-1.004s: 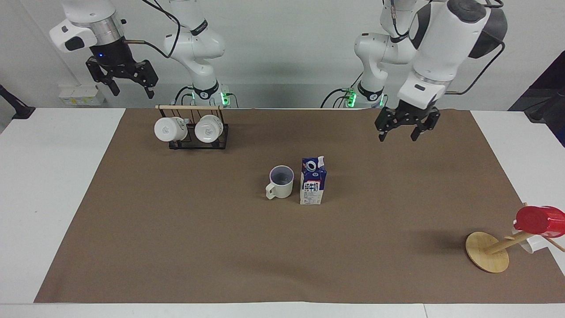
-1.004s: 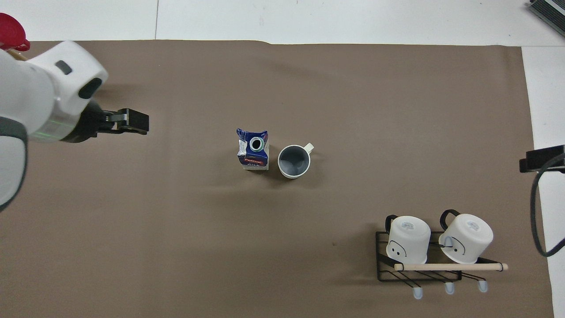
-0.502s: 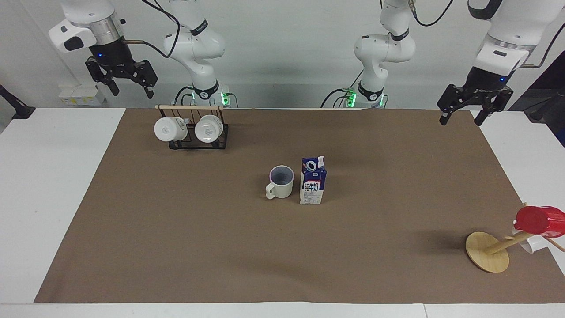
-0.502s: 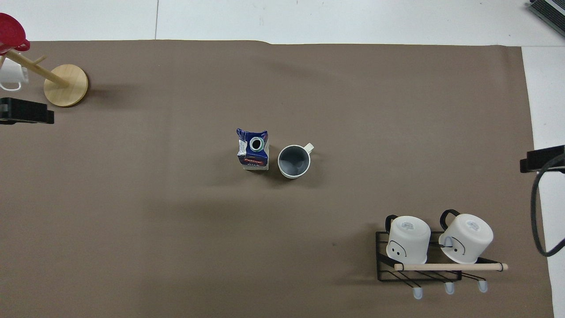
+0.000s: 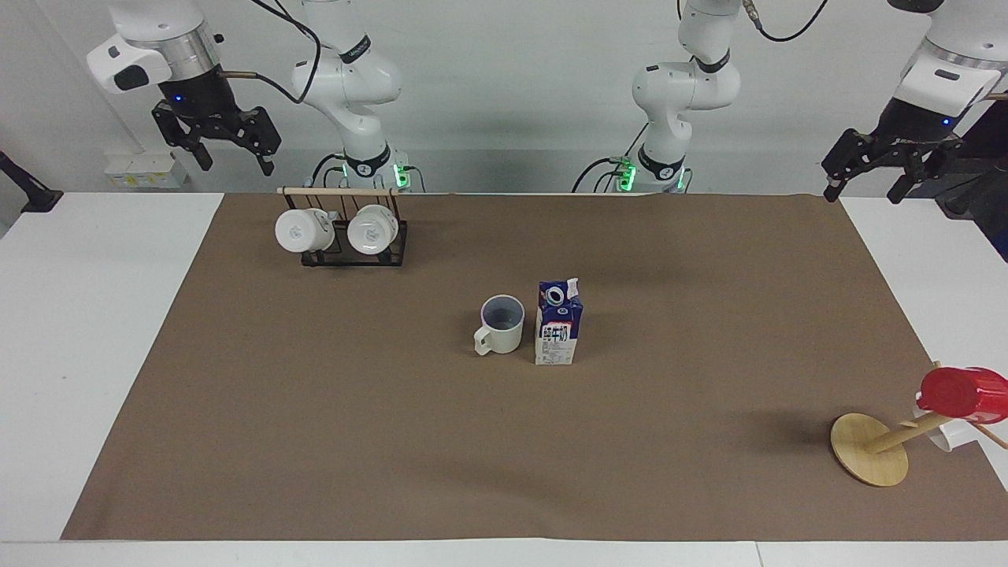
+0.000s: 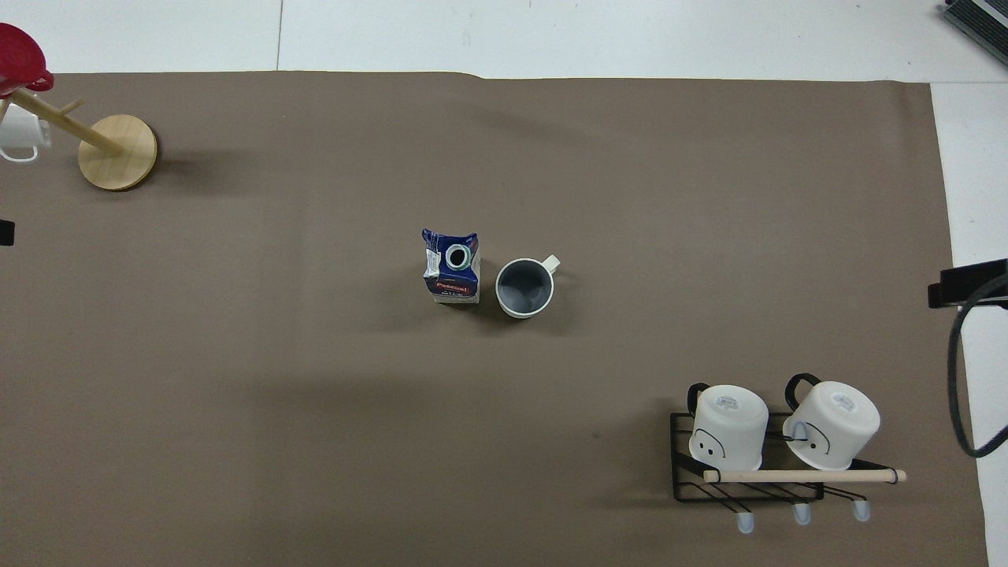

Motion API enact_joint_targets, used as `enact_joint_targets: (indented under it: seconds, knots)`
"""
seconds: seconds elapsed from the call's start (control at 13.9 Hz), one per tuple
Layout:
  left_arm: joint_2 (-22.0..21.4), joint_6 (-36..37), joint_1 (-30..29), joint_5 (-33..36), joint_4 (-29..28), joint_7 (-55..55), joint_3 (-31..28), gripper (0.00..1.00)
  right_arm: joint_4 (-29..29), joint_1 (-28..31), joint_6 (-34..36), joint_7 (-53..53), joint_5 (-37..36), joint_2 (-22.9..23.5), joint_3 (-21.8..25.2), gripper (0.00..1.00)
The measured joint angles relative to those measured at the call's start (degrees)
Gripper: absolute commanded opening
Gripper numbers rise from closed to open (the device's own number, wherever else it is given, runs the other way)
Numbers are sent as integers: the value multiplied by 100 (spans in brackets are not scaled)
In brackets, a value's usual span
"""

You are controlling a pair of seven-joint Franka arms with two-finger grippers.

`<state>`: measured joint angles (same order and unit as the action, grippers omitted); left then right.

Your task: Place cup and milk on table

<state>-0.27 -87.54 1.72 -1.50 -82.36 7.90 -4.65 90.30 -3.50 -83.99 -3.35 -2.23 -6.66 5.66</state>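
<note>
Well clear of your left gripper (image 5: 868, 172), now withdrawn, wide open and empty, cup (image 5: 502, 324) and milk (image 5: 558, 323) stand side by side mid-table (image 5: 315, 441); right gripper (image 5: 226, 142) waits, open too. Looks done.

Even, bright overhead light falls across the brown sheet (image 5: 315, 441), free of glare. The milk carton (image 5: 558, 323) and cup (image 5: 502, 324) cast only short, soft shadows; a broader, fainter one spreads beside the wooden mug tree (image 5: 870, 449) near the table's (image 5: 71, 315) corner. Both views are sharp throughout.
</note>
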Motion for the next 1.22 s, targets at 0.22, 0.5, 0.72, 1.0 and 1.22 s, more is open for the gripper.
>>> enact_joint_targets:
  seconds: [0.22,0.5,0.72,1.0,1.22]
  knots:
    - [173,184,1,0,273,1,33,100,0,1,0,0,0,-1,1,100]
    - [169,269,2,-1,280,2,107,100,0,1,0,0,0,-3,2,100]
    - [169,299,2,0,277,2,107,100,0,1,0,0,0,-3,2,100]
    - [156,316,2,0,265,2,106,100,0,2,0,0,0,-3,3,100]
    - [136,336,2,0,235,2,106,100,0,2,0,0,0,-3,4,100]
